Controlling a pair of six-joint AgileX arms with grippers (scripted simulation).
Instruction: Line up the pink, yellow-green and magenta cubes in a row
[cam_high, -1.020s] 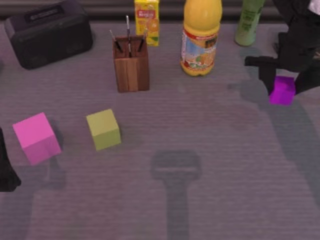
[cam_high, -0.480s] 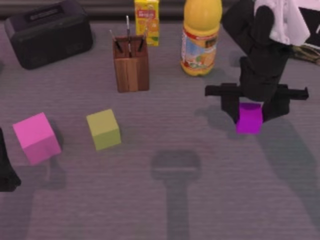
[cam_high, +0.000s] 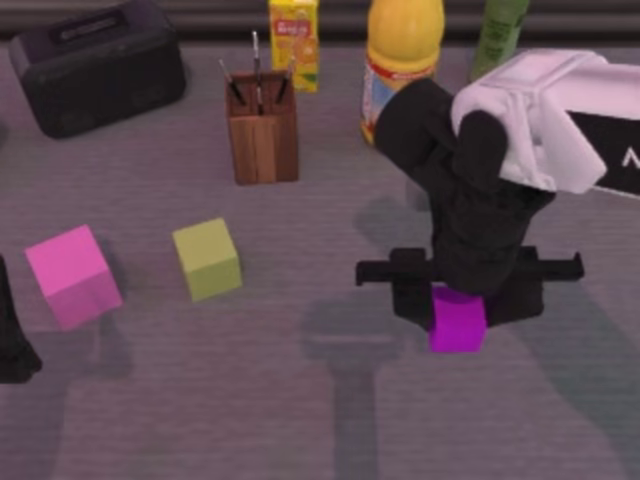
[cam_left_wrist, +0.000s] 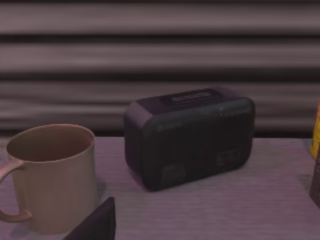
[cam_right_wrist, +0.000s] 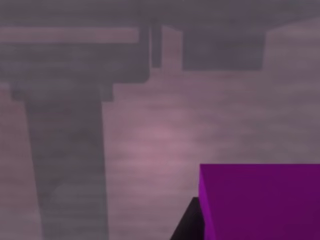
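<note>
The light pink cube (cam_high: 72, 275) rests at the table's left, and the olive yellow-green cube (cam_high: 207, 258) stands to its right with a gap between them. My right gripper (cam_high: 458, 308) is shut on the small magenta cube (cam_high: 458, 325), well to the right of the yellow-green cube. In the right wrist view the magenta cube (cam_right_wrist: 260, 200) fills the corner beside one dark fingertip (cam_right_wrist: 187, 225). I cannot tell whether the cube touches the table. My left gripper (cam_high: 12, 345) is parked at the left edge, open, near the pink cube.
Along the back stand a black speaker (cam_high: 95, 62), a wooden pen holder (cam_high: 262, 135), a juice carton (cam_high: 294, 40), an orange juice bottle (cam_high: 395, 60) and a green bottle (cam_high: 497, 35). The left wrist view shows a beige mug (cam_left_wrist: 50, 175) beside the speaker (cam_left_wrist: 190, 135).
My right arm has carried the magenta cube from the back right toward the front and to the left, closer to the yellow-green cube. The pink and yellow-green cubes and my left arm have not moved.
</note>
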